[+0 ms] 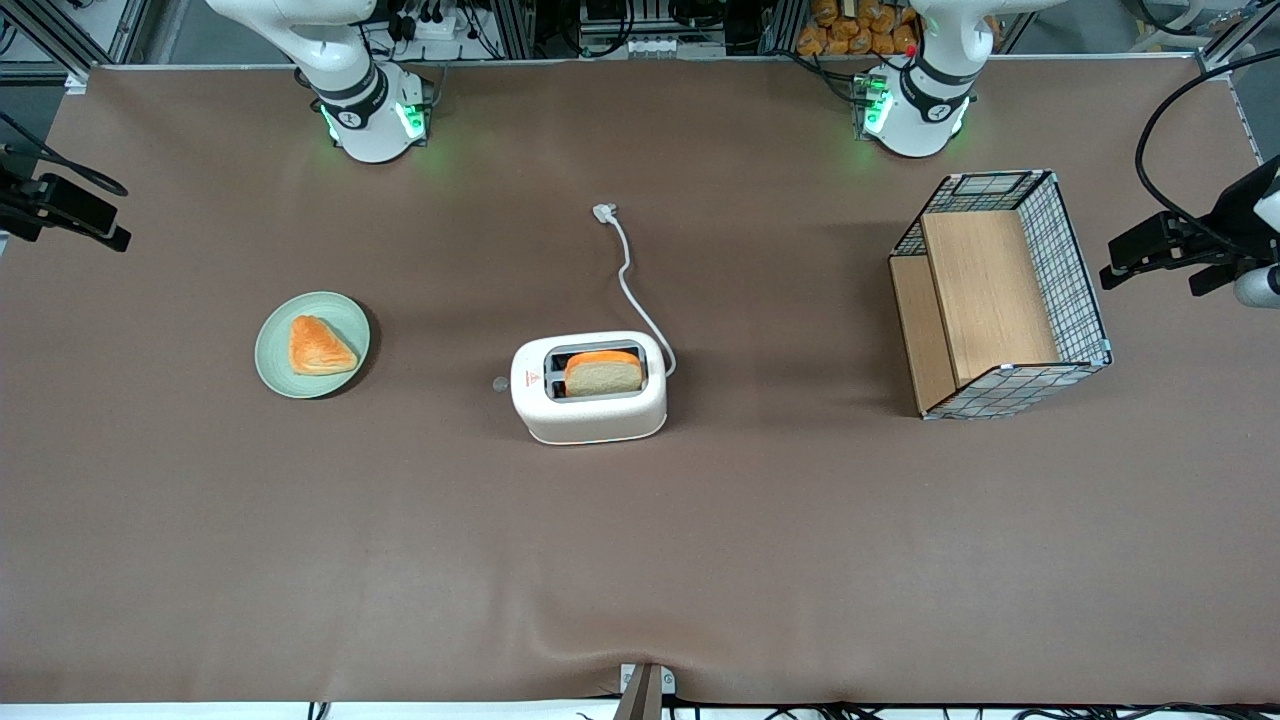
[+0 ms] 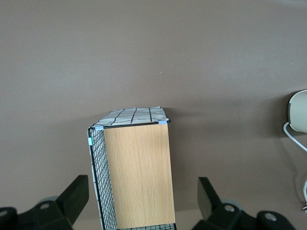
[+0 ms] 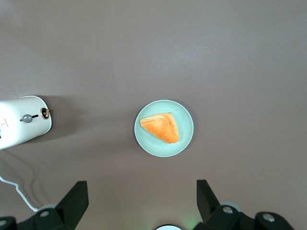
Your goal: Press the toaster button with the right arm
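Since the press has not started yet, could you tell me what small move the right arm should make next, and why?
Probably carry the gripper from above the plate toward the toaster and lower it. The fingers are open with nothing between them, high over the table, and the button sticks out of the toaster's short end facing the plate, untouched.

Brown mat-covered table (image 1: pixel 300 560) — aluminium framing (image 1: pixel 90 35), cables at farthest edge; even light.

Robot lab, alu framing (image 1: pixel 60 40) (cables (image 1: pixel 440 25)), arm bases (image 1: pixel 375 125)
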`<action>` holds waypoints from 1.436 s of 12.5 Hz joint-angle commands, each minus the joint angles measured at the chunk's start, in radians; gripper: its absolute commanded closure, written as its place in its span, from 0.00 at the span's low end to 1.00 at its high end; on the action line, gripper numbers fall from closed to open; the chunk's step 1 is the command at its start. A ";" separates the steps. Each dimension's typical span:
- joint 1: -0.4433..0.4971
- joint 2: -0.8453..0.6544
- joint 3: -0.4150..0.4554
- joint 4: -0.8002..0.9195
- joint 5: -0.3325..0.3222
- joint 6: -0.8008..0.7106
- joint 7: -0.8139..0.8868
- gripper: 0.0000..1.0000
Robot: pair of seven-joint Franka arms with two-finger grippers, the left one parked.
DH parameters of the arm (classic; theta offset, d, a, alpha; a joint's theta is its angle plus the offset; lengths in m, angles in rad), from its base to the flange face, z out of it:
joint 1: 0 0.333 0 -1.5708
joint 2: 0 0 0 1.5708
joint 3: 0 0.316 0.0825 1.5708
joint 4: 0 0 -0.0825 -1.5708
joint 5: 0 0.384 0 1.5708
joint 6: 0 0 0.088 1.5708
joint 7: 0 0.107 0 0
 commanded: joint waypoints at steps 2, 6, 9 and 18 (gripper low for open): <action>-0.024 -0.001 0.010 0.005 0.020 -0.002 -0.015 0.00; -0.031 0.009 0.005 0.007 0.017 -0.002 -0.053 0.00; -0.028 0.010 -0.027 -0.004 0.016 -0.007 -0.061 0.00; 0.005 0.081 -0.027 -0.024 0.019 -0.070 -0.102 0.00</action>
